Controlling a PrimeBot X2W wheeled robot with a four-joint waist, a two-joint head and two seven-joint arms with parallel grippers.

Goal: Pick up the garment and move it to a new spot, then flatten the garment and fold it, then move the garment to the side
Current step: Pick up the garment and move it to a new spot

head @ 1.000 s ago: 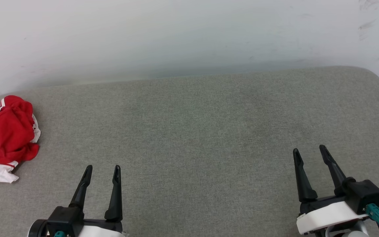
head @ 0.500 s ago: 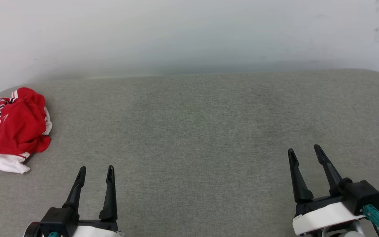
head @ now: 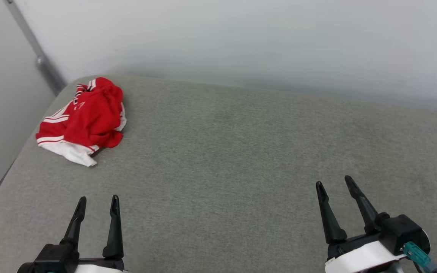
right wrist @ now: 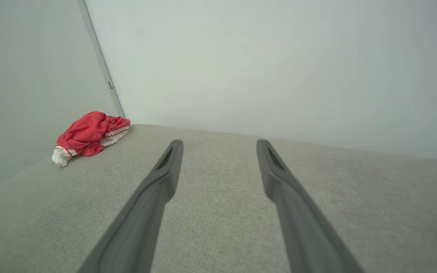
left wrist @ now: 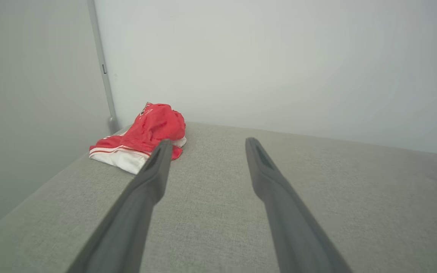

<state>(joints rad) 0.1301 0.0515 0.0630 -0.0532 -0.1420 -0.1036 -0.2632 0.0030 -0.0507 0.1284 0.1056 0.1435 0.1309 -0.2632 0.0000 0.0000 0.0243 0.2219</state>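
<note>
Camera swung left; garment (head: 84, 119) lies lengthwise toward wall (head: 241, 38), white sleeve (head: 72, 153) nearest; both jaws spread.

The garment (head: 84, 119) lies at the far-left corner of the surface (head: 241, 151) — well ahead of the left hand (head: 98, 198), with the right hand (head: 333, 181) near-right.
</note>
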